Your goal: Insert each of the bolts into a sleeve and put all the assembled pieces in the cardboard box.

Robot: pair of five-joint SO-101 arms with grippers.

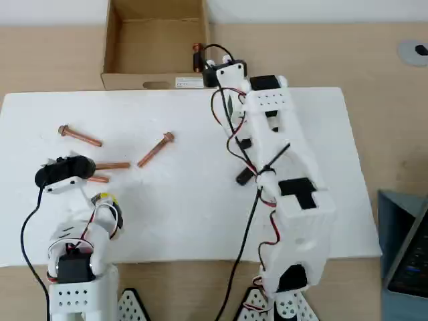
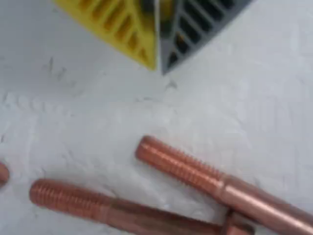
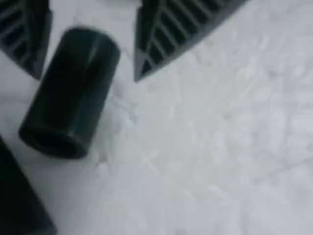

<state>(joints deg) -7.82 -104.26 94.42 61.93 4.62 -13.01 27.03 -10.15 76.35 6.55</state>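
Left wrist view: the left arm's fingers [image 2: 157, 66], one yellow and one dark grey, are pressed tip to tip with nothing between them, just above the white foam sheet [image 2: 254, 107]. Near the tips lies one bolt [image 2: 215, 181], copper, threaded end toward the fingers. A second bolt [image 2: 112, 210] lies beside it, threaded end the same way. The two draw together toward their far ends; cannot tell whether they touch.

Right wrist view: the right arm's fingers [image 3: 87, 76] are spread wide. A black sleeve [image 3: 68, 98] lies on its side on the foam between them, its open end pointing out past the tips. Cannot tell whether either finger touches it. A second dark shape [image 3: 19, 205] sits just beside the sleeve, too cropped to name.

High view: the left arm is at the near left of the sheet. A third bolt [image 1: 80, 136] lies farther left, and a fourth bolt [image 1: 155, 148] lies slanted to the right, both well apart from the fingers. The right arm stretches far across the sheet, its wrist end at the near right corner of the cardboard box [image 1: 134, 81]. The box stands on the wooden worktop [image 1: 374, 60] at the sheet's far edge. A copper-topped dark piece [image 1: 197, 58] stands at the box's right wall.
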